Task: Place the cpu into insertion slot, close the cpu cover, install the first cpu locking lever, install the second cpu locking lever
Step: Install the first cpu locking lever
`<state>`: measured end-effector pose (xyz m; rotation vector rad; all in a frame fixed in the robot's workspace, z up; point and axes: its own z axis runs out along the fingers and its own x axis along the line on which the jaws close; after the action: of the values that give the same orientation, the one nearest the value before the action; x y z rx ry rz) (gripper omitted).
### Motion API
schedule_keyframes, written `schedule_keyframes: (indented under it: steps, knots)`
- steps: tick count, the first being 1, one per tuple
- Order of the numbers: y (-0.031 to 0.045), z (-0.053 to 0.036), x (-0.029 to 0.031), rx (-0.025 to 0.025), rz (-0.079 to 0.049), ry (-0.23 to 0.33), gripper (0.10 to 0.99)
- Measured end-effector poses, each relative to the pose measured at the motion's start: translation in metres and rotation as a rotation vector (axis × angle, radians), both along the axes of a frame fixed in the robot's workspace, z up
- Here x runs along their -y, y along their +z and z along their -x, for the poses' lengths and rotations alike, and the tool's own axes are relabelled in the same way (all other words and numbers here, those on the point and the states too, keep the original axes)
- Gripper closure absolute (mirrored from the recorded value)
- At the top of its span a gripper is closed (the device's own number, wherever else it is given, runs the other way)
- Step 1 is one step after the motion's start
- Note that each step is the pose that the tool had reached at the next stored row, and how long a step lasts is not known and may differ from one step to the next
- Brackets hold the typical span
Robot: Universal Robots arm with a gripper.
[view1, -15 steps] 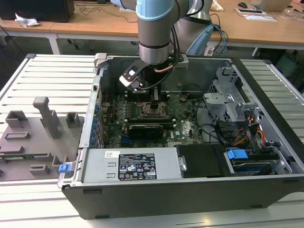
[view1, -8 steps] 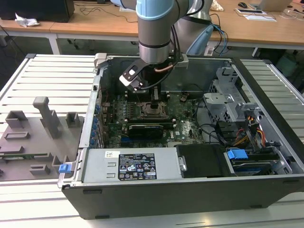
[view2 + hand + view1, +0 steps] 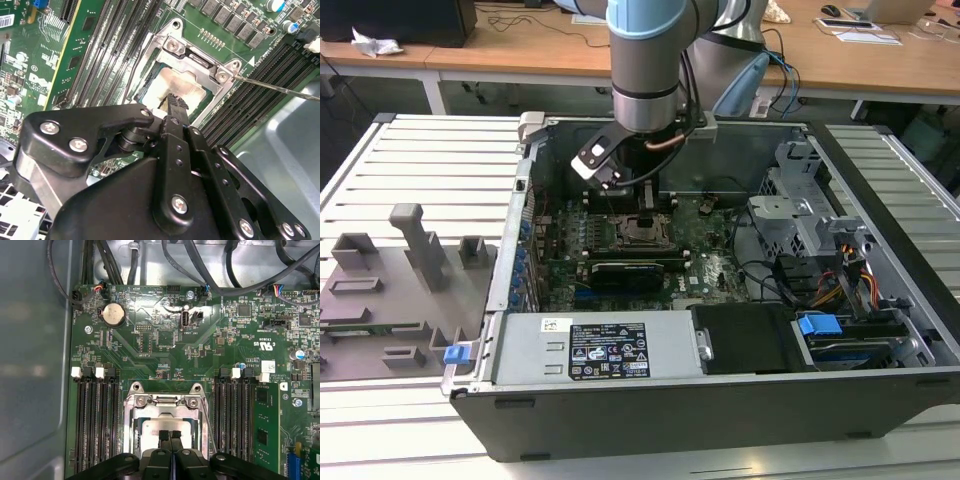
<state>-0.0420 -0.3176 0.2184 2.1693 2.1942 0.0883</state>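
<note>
The cpu [image 3: 150, 429] lies in the insertion slot [image 3: 643, 230] on the green motherboard, its silvery top [image 3: 177, 82] smeared with pale residue. The cpu cover [image 3: 161, 403] lies flat over it as a metal frame [image 3: 196, 61], and the chip shows through its window. My gripper [image 3: 168, 434] hangs straight over the chip with its two black fingers pressed together and nothing between them; the fingertips [image 3: 174, 101] sit just above or on the chip's top. A thin locking lever rod [image 3: 280, 89] sticks out from the socket's corner over the memory slots. Another wire lever [image 3: 208, 426] runs along the socket's side.
Long black memory slots [image 3: 95, 420] flank the socket on both sides. Cables [image 3: 210, 270] hang along the case wall beyond the board. A black card [image 3: 625, 272] and the power supply [image 3: 605, 352] lie nearer the case front. A grey fixture plate [image 3: 390, 290] sits at the exterior view's left.
</note>
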Motion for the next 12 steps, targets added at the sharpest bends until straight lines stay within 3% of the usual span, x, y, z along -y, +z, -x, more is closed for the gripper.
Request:
schedule_keyframes:
  steps: [12]
  knots:
    - [0.0052,0.0000,0.0000,0.0000,0.000,0.000,0.980]
